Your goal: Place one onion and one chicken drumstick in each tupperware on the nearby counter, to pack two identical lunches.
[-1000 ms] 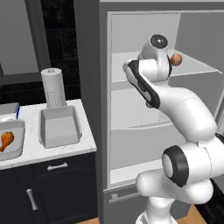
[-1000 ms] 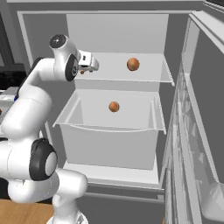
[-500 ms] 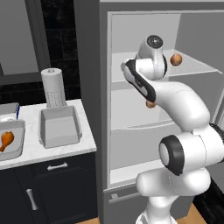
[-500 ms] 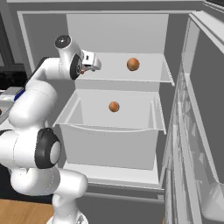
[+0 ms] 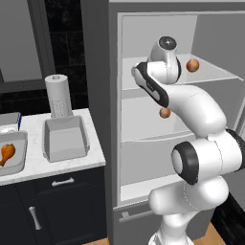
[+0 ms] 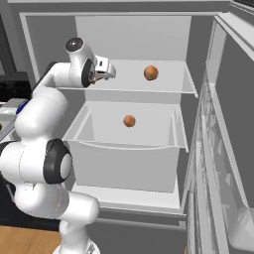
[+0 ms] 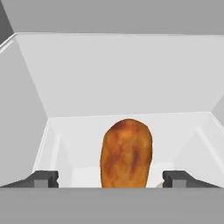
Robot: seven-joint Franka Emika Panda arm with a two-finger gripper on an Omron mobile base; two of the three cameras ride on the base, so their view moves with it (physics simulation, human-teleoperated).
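Note:
A browned chicken drumstick (image 7: pixel 127 153) lies on the fridge's upper shelf (image 6: pixel 163 87), pointing away from the hand camera. My gripper (image 7: pixel 111 179) is open around it, one fingertip (image 7: pixel 43 178) on each side with a gap to the meat. From the right base, the gripper (image 6: pixel 105 73) sits at the shelf's left end. One onion (image 6: pixel 151 73) rests further right on that shelf, another onion (image 6: pixel 129 120) on the shelf below. On the counter (image 5: pixel 91 160) an empty tupperware (image 5: pixel 65 139) stands beside a second tupperware (image 5: pixel 19 162) that holds a drumstick (image 5: pixel 6 153).
The fridge door (image 6: pixel 223 149) stands open on the right. A paper towel roll (image 5: pixel 58 95) rises behind the empty tupperware. The white drawer (image 6: pixel 124 158) juts out under the upper shelf. Black cabinet doors (image 5: pixel 52 206) sit under the counter.
The hand has pushed a little deeper along the upper shelf toward the drumstick, and the wrist has turned slightly. Onions and tupperwares have not moved.

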